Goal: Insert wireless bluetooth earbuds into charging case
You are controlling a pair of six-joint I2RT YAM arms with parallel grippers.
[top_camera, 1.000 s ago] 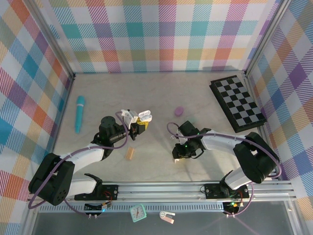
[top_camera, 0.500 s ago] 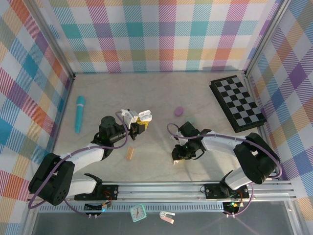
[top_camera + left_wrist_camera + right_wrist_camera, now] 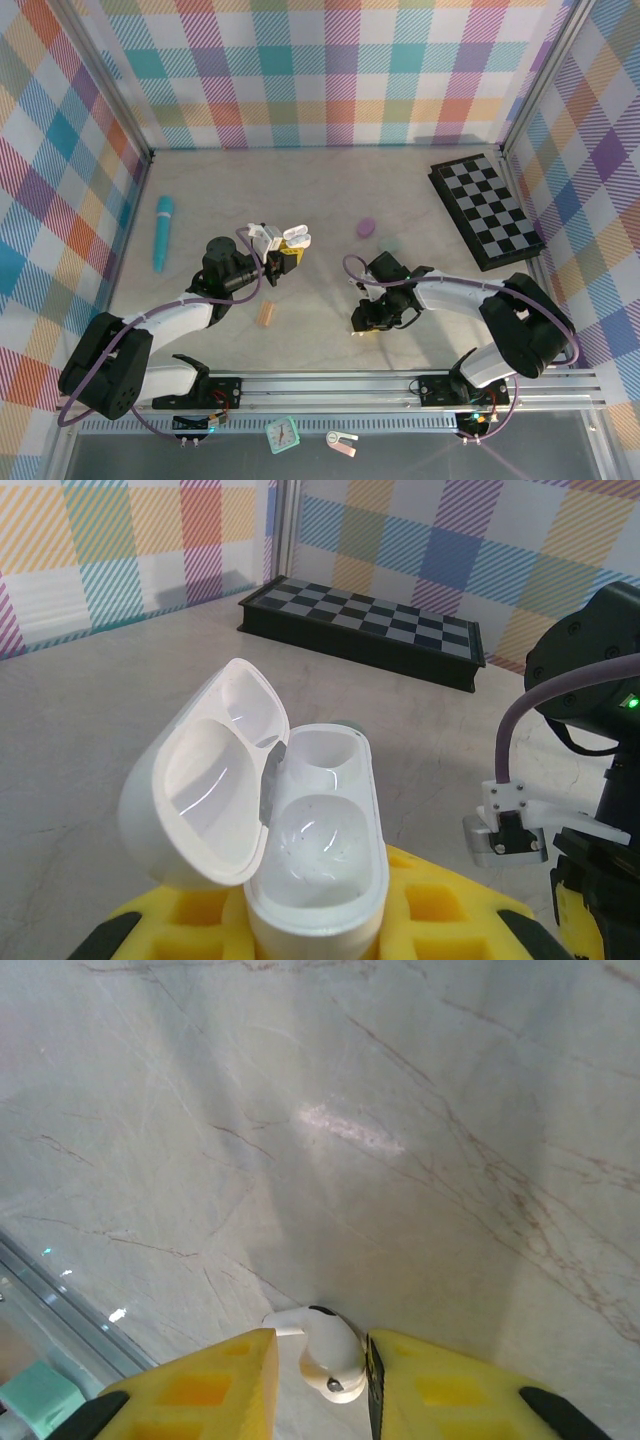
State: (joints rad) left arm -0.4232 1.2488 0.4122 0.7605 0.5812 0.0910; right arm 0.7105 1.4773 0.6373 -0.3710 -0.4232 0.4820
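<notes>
Down at the table [image 3: 420, 1110], the right gripper [image 3: 322, 1372] has its yellow fingers [image 3: 215, 1385] drawn in close on either side of a white earbud [image 3: 328, 1348]. The gap is still wider than the bud, with space left beside the left finger, so I wouldn't call that a pinch yet. Whether the bud is clear of the marbled surface I can't tell.

This little thing should weigh next to nothing. It's hard, glossy plastic and rounded, so it's likely to squirt out under a firm squeeze. The sensible hold is across the fat body, with the stem left free to go down into the well, and that's roughly where the pads sit.

From above, the right arm folds inward, its wrist tipped steeply down, with the right gripper [image 3: 367, 322] low over the table near the front rail.

Across the way, the left gripper [image 3: 283, 256] is closed firmly on the charging case [image 3: 318, 865], cradling its lower half between yellow pads. The lid [image 3: 208, 778] is hinged back and both wells face up, empty. That arm reaches forward, holding the case [image 3: 295, 240] up, well apart from the bud.
</notes>
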